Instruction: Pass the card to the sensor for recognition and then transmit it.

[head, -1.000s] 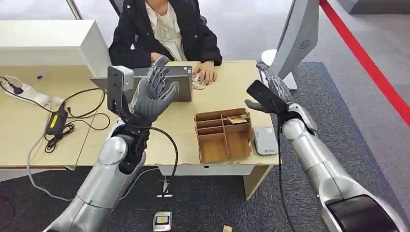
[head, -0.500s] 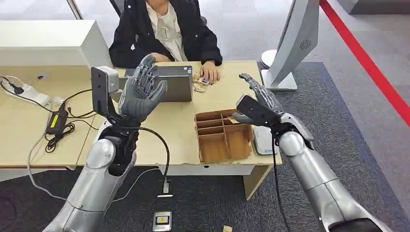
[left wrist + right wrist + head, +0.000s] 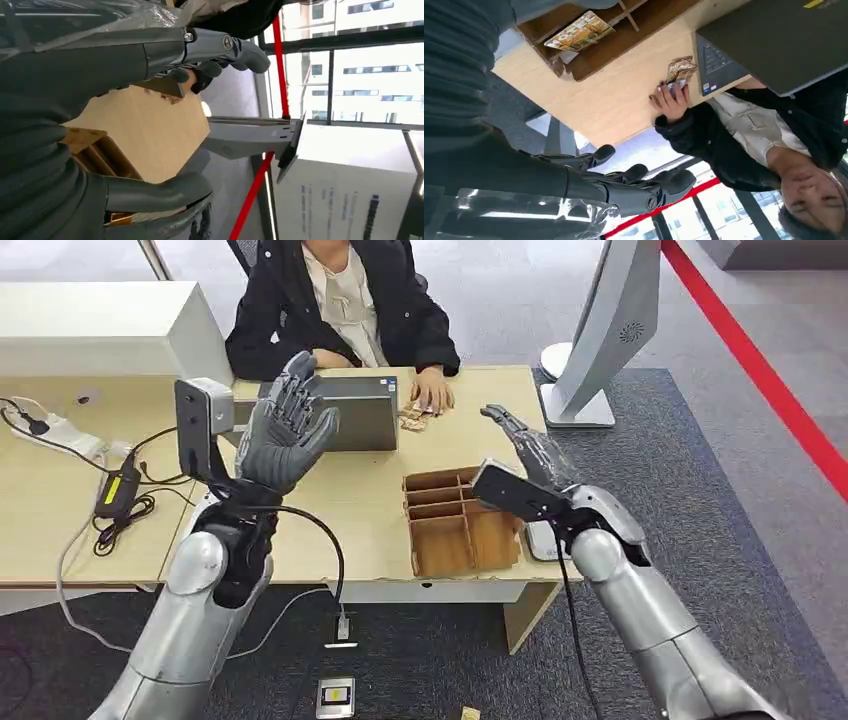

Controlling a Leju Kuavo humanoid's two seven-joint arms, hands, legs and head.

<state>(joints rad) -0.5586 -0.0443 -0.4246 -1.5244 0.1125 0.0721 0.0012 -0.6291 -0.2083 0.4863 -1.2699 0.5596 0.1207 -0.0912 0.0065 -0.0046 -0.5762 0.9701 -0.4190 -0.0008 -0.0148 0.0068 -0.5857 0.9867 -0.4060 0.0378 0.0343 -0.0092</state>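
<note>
A printed card (image 3: 580, 31) lies flat in one compartment of the wooden divided box (image 3: 455, 532). My right hand (image 3: 528, 448) hovers just past the box's far right corner, fingers spread and holding nothing; the right wrist view shows the same hand (image 3: 624, 187) empty. The grey-white card sensor (image 3: 537, 538) lies right of the box, mostly hidden behind my right forearm. Raised over the table in front of the laptop (image 3: 365, 415), my left hand (image 3: 285, 430) has its fingers apart and holds nothing. In the left wrist view its fingers (image 3: 220, 50) are extended.
A person (image 3: 340, 300) sits across the table, one hand (image 3: 432, 390) resting on loose cards (image 3: 412, 418) beside the laptop. A grey monitor (image 3: 610, 320) stands at the far right corner. Cables and a power adapter (image 3: 118, 490) lie on the left.
My right arm has swung left from beside the monitor base to over the box's right side. My left hand has drifted left and a little higher, still spread.
</note>
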